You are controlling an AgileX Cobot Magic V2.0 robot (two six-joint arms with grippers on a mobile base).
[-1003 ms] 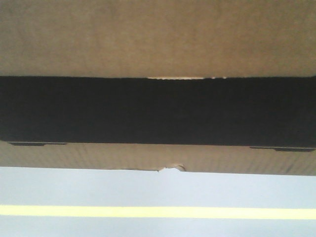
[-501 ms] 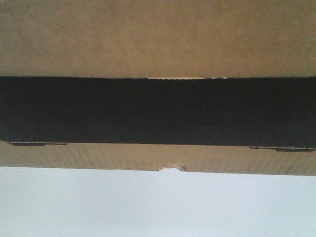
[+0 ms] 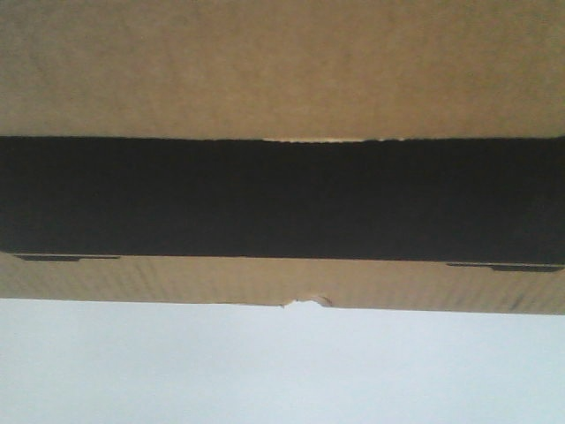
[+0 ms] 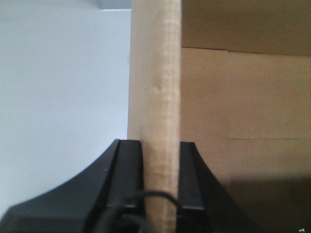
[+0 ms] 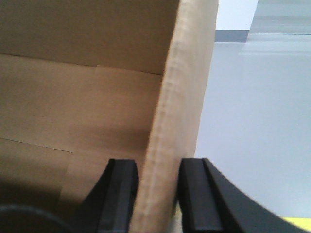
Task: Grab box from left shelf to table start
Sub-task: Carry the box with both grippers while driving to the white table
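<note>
One brown box (image 3: 282,66), black-panelled.

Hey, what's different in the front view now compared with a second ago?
The yellow stripe that ran below the box has passed out of the front view; only a plain pale surface shows there now, so the camera has probably moved. The box itself fills the frame exactly as before.
</note>
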